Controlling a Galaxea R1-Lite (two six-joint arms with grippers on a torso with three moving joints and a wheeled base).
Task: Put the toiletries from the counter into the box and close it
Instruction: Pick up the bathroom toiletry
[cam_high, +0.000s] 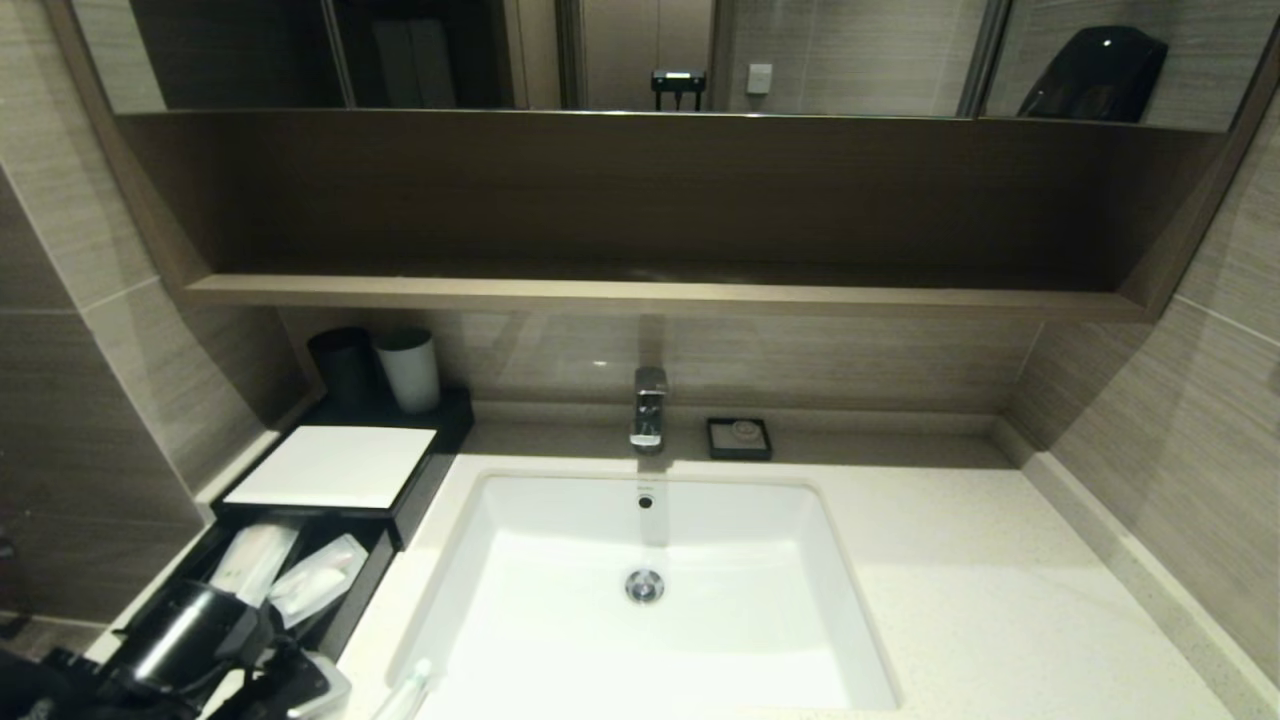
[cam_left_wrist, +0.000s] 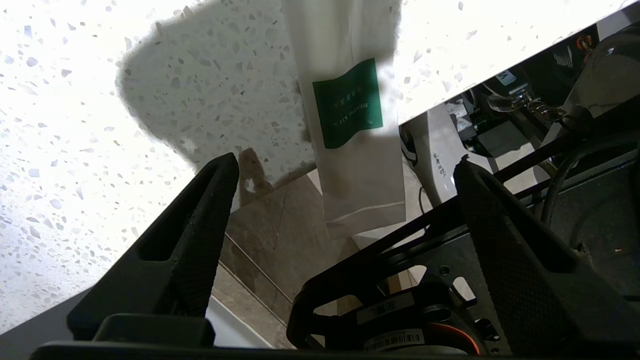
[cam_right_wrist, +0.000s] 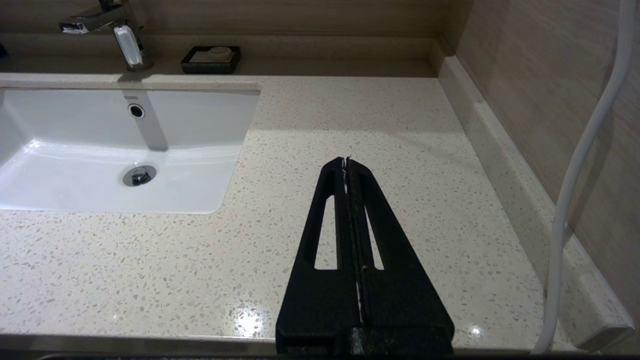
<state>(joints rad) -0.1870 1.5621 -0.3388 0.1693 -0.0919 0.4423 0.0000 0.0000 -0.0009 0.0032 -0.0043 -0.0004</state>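
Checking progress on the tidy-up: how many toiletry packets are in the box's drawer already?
2: a long packet at the drawer's left and another beside it, toward the sink. The left arm covers the drawer's near end, so more may be hidden.

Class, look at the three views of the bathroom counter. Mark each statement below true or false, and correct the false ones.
1. The drawer of the box stands pulled out with packets in it. True.
2. The left gripper is clamped on the green-label packet. False: its fingers stand wide apart, and the packet lies beyond them, overhanging the counter edge.
3. The right gripper is shut over the counter, to the right of the sink. True.
4. The soap dish sits to the left of the tap. False: it sits to the tap's right.
5. Both cups stand on the brown shelf. False: they stand behind the box's white top.
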